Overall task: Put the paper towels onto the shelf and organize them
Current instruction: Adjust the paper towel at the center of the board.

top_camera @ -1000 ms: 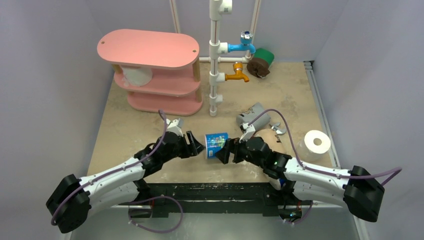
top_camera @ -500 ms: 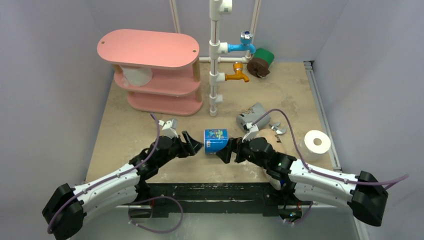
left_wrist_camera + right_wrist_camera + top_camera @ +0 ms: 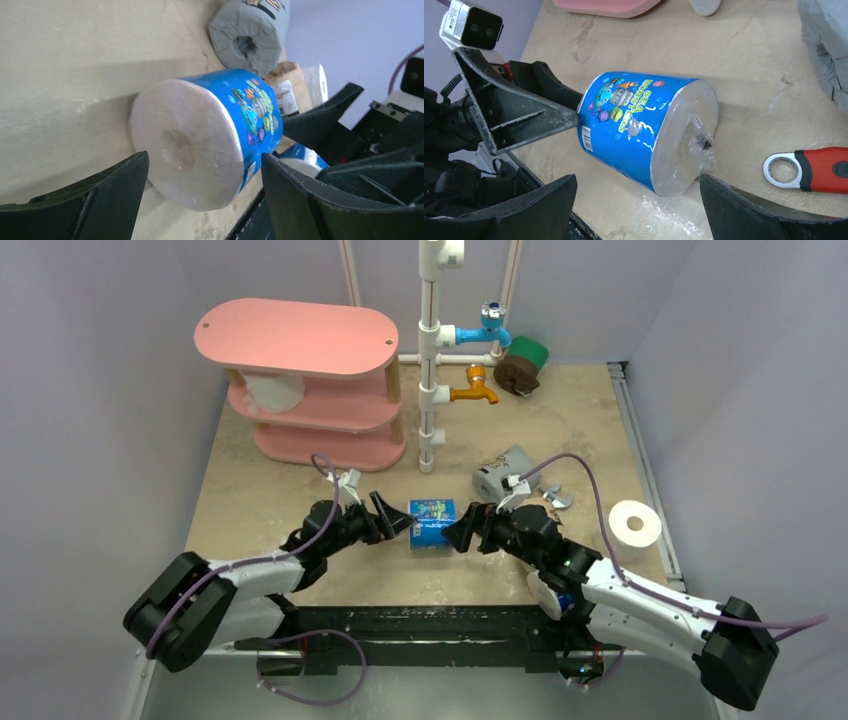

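1. A blue-wrapped paper towel roll (image 3: 432, 523) lies on its side on the bench (image 3: 250, 510), well apart from the pink shelf (image 3: 295, 338).
2. Left fingers (image 3: 100, 200) and right fingers (image 3: 524, 215) stand apart, flanking it.
3. It looks light, soft and crushable, so a gentle grip across the wrapper suits it.

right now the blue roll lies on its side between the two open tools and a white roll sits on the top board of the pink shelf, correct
Not quite: the white roll sits on the middle board of the pink shelf, under the top one; the top view shows it. The blue roll does lie on its side between the open left tool and right tool.
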Robot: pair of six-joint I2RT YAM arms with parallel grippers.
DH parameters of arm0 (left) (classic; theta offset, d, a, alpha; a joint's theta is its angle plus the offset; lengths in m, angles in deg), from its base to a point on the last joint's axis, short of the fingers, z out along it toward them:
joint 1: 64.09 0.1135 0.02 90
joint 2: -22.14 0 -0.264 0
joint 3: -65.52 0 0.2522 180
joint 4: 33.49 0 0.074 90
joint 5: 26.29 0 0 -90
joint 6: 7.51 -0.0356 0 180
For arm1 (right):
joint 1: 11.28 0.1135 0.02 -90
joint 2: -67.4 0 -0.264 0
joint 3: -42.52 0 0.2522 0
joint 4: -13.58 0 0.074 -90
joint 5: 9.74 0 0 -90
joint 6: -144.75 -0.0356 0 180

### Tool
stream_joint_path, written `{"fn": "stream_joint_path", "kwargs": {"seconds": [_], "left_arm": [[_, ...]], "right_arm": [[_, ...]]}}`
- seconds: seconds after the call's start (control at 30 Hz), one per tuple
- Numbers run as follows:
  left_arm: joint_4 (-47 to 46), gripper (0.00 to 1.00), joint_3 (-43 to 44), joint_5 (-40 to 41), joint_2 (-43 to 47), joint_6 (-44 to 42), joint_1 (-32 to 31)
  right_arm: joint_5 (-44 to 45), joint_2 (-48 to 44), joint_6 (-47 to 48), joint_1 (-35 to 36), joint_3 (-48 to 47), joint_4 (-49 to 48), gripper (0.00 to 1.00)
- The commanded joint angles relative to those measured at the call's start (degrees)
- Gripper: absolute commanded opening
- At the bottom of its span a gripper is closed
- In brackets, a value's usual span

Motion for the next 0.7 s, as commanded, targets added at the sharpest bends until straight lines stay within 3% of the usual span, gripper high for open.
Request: {"fn": "stream_joint_path", "kwargs": {"seconds": [0.0,0.4,0.67], "left_arm": [[-17.6,0.82,2.7,-10.3,-7.2,3.9,0.2],[-44.1,0.81,1.9,-14.9,-26.4,12.4,0.2],[-43.9,0.64,2.1,-15.6,-27.4,11.6,0.3]], "right_arm": [[-2.9,1.2,0.4,-1.3,-0.9,-2.9,0.95],[-3.6,5.0,0.4,-1.9,-1.9,-4.4,0.95],[-3.3,5.4,0.4,-2.0,-2.4,-4.4,0.95]]}}
